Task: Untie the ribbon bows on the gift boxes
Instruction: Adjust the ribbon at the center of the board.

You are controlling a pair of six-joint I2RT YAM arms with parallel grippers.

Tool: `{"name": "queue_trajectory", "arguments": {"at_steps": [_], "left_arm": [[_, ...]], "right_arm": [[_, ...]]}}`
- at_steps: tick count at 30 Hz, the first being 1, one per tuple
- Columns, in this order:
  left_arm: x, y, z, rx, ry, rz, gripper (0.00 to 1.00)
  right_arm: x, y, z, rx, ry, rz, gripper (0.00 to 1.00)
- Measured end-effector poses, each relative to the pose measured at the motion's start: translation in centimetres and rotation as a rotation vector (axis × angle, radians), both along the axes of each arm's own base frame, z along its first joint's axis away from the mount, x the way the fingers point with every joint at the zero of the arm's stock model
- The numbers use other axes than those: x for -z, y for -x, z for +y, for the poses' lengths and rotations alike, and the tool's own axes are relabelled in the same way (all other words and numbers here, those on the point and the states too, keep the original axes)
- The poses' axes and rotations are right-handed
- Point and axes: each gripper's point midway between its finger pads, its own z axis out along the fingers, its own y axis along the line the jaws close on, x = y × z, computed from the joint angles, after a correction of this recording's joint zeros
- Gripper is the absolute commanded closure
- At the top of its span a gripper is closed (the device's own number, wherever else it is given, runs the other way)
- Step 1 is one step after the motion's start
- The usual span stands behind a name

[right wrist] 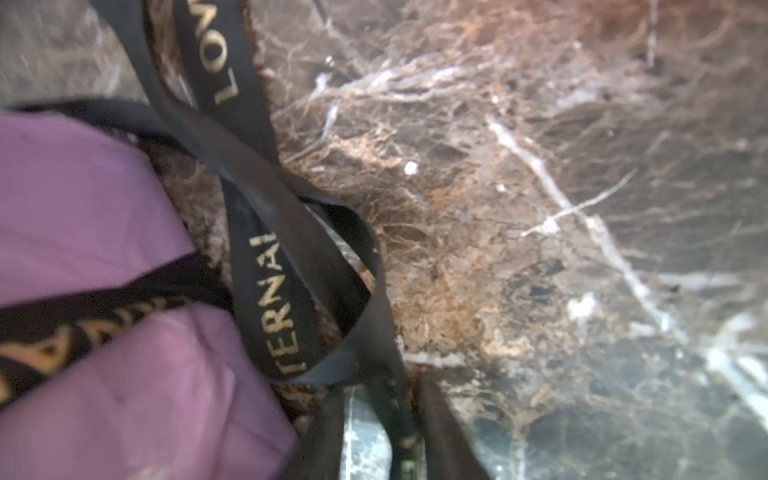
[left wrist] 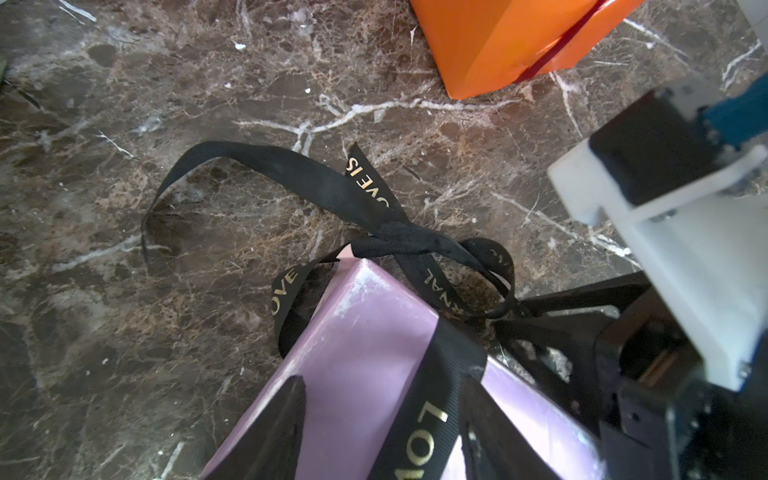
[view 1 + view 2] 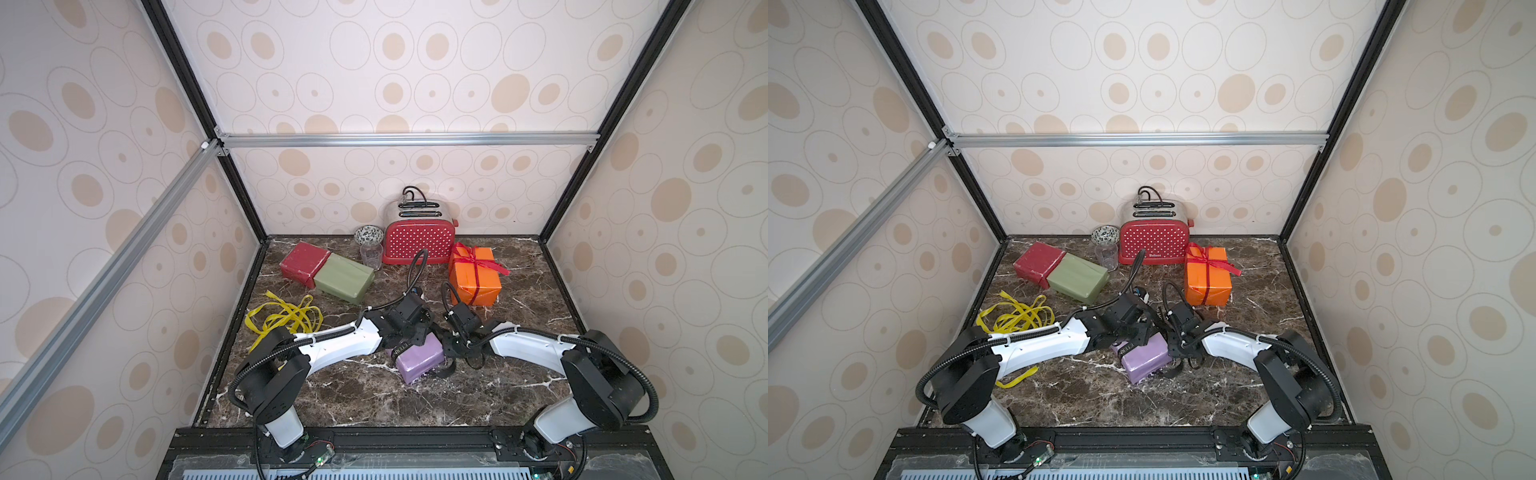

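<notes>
**Right gripper** point(image 1: 378, 399): the jaws stand close together with one strand of the black ribbon point(image 2: 332, 183) running between them. I cannot tell whether that strand is actually pinched, since a sliver of gap shows on one side.

**Left gripper** point(image 2: 382, 382): the jaws stand apart, astride the ribbon band that crosses the top of the lilac box point(image 3: 419, 361). I judge that they steady the box, though contact at the tips is unclear.

**Ribbon:** woven, matt and wide, with pale-gold lettering. The knot point(image 2: 399, 243) lies just off a corner of the box. One small loop sits beside the right gripper, and a long strand trails away across the marble table point(image 2: 166, 332).

**Handling:** I expect the ribbon to be limp and nearly weightless. The ribbed weave should give the pads fair purchase, but the knot may drag rather than slip. I would hold a free tail near its cut end, because pulling a loop may only tighten the knot. The box is paper-wrapped and probably light, so it is likely to slide on the polished stone unless it is held down.

**Farther out:**
- The orange box point(image 3: 473, 276) has its red bow point(image 3: 471, 257) tied.
- The dark red box point(image 3: 303, 257) and the olive box point(image 3: 343, 276) touch each other and are bare.
- The yellow ribbons point(image 3: 286, 318) lie loose nearby.
</notes>
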Motion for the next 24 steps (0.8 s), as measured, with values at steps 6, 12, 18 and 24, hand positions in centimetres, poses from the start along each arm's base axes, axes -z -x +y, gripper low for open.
{"name": "queue_trajectory", "arguments": {"at_steps": [6, 12, 18, 24], "left_arm": [[0.0, -0.1, 0.2, -0.009, -0.014, -0.012, 0.41], [0.2, 0.1, 0.6, -0.020, -0.054, -0.031, 0.41], [0.4, 0.3, 0.8, -0.029, -0.099, -0.048, 0.41], [0.5, 0.4, 0.8, -0.037, -0.129, -0.070, 0.41]], "right_arm": [[-0.3, -0.1, -1.0, 0.042, 0.034, -0.016, 1.00], [-5.5, 0.4, -2.4, 0.089, -0.073, -0.219, 0.98], [-8.7, 0.5, -2.7, 0.118, -0.222, -0.405, 0.98], [-8.2, 1.8, -4.0, 0.162, -0.298, -0.481, 0.97]]}}
